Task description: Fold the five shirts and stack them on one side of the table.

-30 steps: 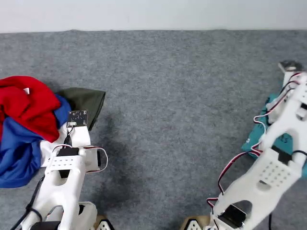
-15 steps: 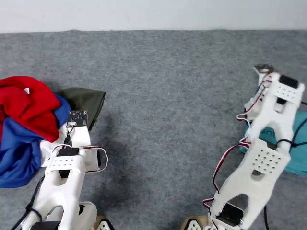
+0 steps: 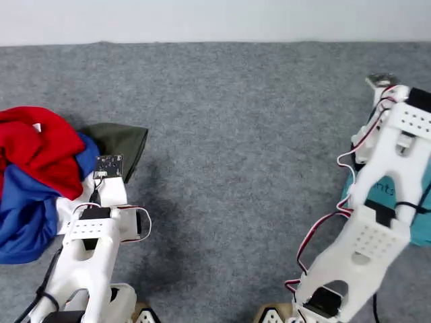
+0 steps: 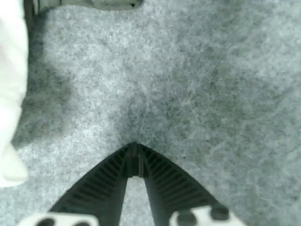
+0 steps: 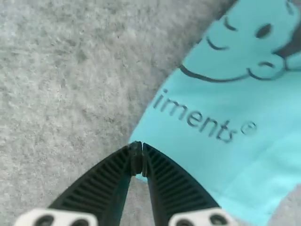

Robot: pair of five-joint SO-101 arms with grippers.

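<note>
Right arm [image 3: 377, 222], after an inward swing, now partway back outward over the teal shirt's [image 5: 235, 94] edge.

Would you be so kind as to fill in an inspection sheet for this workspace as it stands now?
Surface: grey felt-like table cover, bare in the middle.
Job's things: red shirt, blue shirt, dark green shirt and a white cloth heaped unfolded on one side; teal shirt lying flat on the other side.
Clutter: nothing seen.
Grippers: left gripper has its fingers shut over bare cover beside the heap; right gripper has its fingers shut at the teal shirt's edge, and a pinch on cloth cannot be told.
Cables: wires run loose along the right arm; a white loop sits on the left arm.
Surroundings: pale wall behind the table.
</note>
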